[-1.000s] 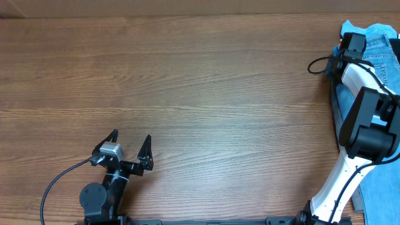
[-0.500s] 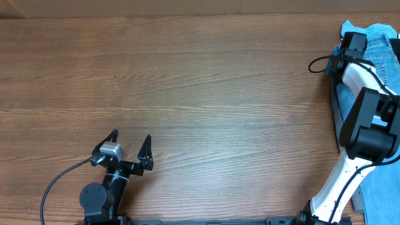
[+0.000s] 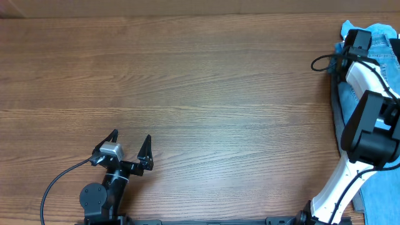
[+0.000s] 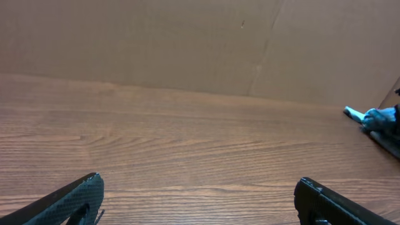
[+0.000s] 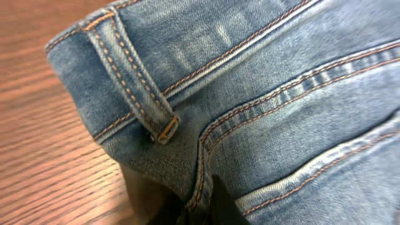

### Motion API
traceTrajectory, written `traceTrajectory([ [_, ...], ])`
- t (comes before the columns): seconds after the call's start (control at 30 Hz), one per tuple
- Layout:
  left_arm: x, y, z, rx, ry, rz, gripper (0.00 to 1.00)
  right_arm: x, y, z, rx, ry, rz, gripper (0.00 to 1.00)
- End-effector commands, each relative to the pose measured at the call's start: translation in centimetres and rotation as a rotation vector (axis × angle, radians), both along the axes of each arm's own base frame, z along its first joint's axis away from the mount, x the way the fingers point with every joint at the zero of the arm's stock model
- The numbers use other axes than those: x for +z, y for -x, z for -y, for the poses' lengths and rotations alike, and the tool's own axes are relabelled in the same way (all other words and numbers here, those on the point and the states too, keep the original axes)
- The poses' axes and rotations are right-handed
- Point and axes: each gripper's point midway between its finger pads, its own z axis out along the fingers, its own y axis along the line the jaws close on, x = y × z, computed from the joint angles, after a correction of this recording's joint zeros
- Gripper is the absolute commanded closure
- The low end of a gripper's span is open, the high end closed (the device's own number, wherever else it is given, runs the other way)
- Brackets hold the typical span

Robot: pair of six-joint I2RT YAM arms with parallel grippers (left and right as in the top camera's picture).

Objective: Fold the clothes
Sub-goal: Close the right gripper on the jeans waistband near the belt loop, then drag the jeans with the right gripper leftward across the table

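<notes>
1. The right claw [image 5: 186, 201] looks pinched shut on the jeans [image 5: 281, 94], just below a belt loop [image 5: 164, 128].
2. It has edged slightly toward the far-right corner of the tabletop [image 3: 206, 94], where the jeans lie bunched; folding has barely begun.
3. The left claw [image 3: 131, 135] gapes wide, empty.

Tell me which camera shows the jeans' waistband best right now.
Right wrist: the waistband is up close, with a belt loop and orange stitching sharp. Overhead shows only the jeans at the frame's right edge, partly under the right arm. Left wrist catches just a distant blue scrap of them.
</notes>
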Motion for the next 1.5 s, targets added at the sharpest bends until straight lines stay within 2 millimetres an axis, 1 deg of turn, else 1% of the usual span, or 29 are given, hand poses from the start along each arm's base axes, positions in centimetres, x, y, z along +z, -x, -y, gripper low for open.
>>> traceTrajectory([
  [0.0, 0.0, 0.1, 0.2, -0.012, 0.005, 0.003, 0.0, 7.3, -0.4, 0.7, -0.028, 0.049, 0.138, 0.96],
  [0.1, 0.0, 0.1, 0.2, -0.012, 0.005, 0.003, 0.0, 10.9, -0.3, 0.6, -0.027, 0.068, 0.201, 0.96],
  [0.23, 0.0, 0.1, 0.2, -0.012, 0.005, 0.003, 0.0, 14.4, 0.0, -0.2, -0.014, 0.084, 0.261, 0.96],
  [0.27, 0.0, 0.1, 0.2, -0.012, 0.005, 0.003, 0.0, 16.4, 0.0, -1.5, 0.008, 0.092, 0.292, 0.96],
  [0.37, 0.0, 0.1, 0.2, -0.012, 0.005, 0.003, 0.0, 19.0, -0.4, -4.0, 0.055, 0.1, 0.343, 0.96],
  [0.4, 0.0, 0.1, 0.2, -0.012, 0.005, 0.003, 0.0, 21.0, -0.8, -6.4, 0.097, 0.106, 0.391, 0.96],
  [0.43, 0.0, 0.1, 0.2, -0.012, 0.005, 0.003, 0.0, 22.3, -1.0, -8.0, 0.123, 0.111, 0.422, 0.96],
  [0.47, 0.0, 0.1, 0.2, -0.012, 0.005, 0.003, 0.0, 22.9, -1.1, -8.8, 0.135, 0.112, 0.435, 0.96],
  [0.5, 0.0, 0.1, 0.2, -0.012, 0.005, 0.003, 0.0, 24.2, -1.6, -11.5, 0.183, 0.108, 0.471, 0.96],
  [0.53, 0.0, 0.1, 0.2, -0.012, 0.005, 0.003, 0.0, 24.9, -2.1, -14.2, 0.233, 0.098, 0.494, 0.96],
  [0.57, 0.0, 0.1, 0.2, -0.012, 0.005, 0.003, 0.0, 25.1, -2.3, -15.9, 0.263, 0.088, 0.505, 0.96],
  [0.63, 0.0, 0.1, 0.2, -0.012, 0.005, 0.003, 0.0, 25.1, -2.8, -20.7, 0.361, 0.049, 0.519, 0.96],
  [0.67, 0.0, 0.1, 0.2, -0.012, 0.005, 0.003, 0.0, 25.0, -3.0, -22.4, 0.389, 0.022, 0.529, 0.96],
  [0.7, 0.0, 0.1, 0.2, -0.012, 0.005, 0.003, 0.0, 24.9, -3.2, -25.4, 0.428, -0.042, 0.552, 0.96],
  [0.73, 0.0, 0.1, 0.2, -0.012, 0.005, 0.003, 0.0, 24.8, -3.2, -27.1, 0.452, -0.083, 0.565, 0.96],
  [0.77, 0.0, 0.1, 0.2, -0.012, 0.005, 0.003, 0.0, 24.7, -3.3, -29.5, 0.486, -0.146, 0.581, 0.96],
  [0.8, 0.0, 0.1, 0.2, -0.012, 0.005, 0.003, 0.0, 24.6, -3.2, -33.0, 0.534, -0.24, 0.601, 0.96],
  [0.83, 0.0, 0.1, 0.2, -0.012, 0.005, 0.003, 0.0, 24.4, -3.1, -35.0, 0.561, -0.293, 0.608, 0.96],
  [0.87, 0.0, 0.1, 0.2, -0.012, 0.005, 0.003, 0.0, 24.2, -2.8, -37.9, 0.597, -0.373, 0.618, 0.96],
  [0.9, 0.0, 0.1, 0.2, -0.012, 0.005, 0.003, 0.0, 24.0, -2.6, -39.6, 0.613, -0.417, 0.621, 0.96],
  [0.97, 0.0, 0.1, 0.2, -0.012, 0.005, 0.003, 0.0, 23.1, -2.1, -44.3, 0.655, -0.522, 0.624, 0.96],
  [1.03, 0.0, 0.1, 0.2, -0.012, 0.005, 0.003, 0.0, 22.0, -1.6, -47.5, 0.686, -0.576, 0.616, 0.96],
  [1.1, 0.0, 0.1, 0.2, -0.012, 0.005, 0.004, 0.0, 20.1, -0.4, -52.2, 0.717, -0.657, 0.592, 0.96],
  [1.13, 0.0, 0.1, 0.2, -0.012, 0.005, 0.003, 0.0, 19.5, 0.1, -53.7, 0.738, -0.685, 0.582, 0.96],
  [1.17, 0.0, 0.1, 0.2, -0.012, 0.005, 0.003, 0.0, 18.7, 1.2, -56.5, 0.78, -0.74, 0.566, 0.96],
  [1.27, 0.0, 0.1, 0.2, -0.012, 0.005, 0.003, 0.01, 17.1, 4.0, -61.8, 0.832, -0.865, 0.52, 0.96],
  [1.33, 0.0, 0.1, 0.2, -0.012, 0.005, 0.003, 0.0, 16.7, 6.0, -64.7, 0.88, -0.93, 0.497, 0.96],
  [1.37, 0.0, 0.1, 0.2, -0.012, 0.005, 0.003, 0.0, 16.6, 7.5, -66.5, 0.92, -0.954, 0.484, 0.96],
  [1.47, 0.0, 0.1, 0.2, -0.012, 0.005, 0.003, 0.0, 17.2, 10.1, -69.0, 0.981, -0.98, 0.482, 0.96],
])
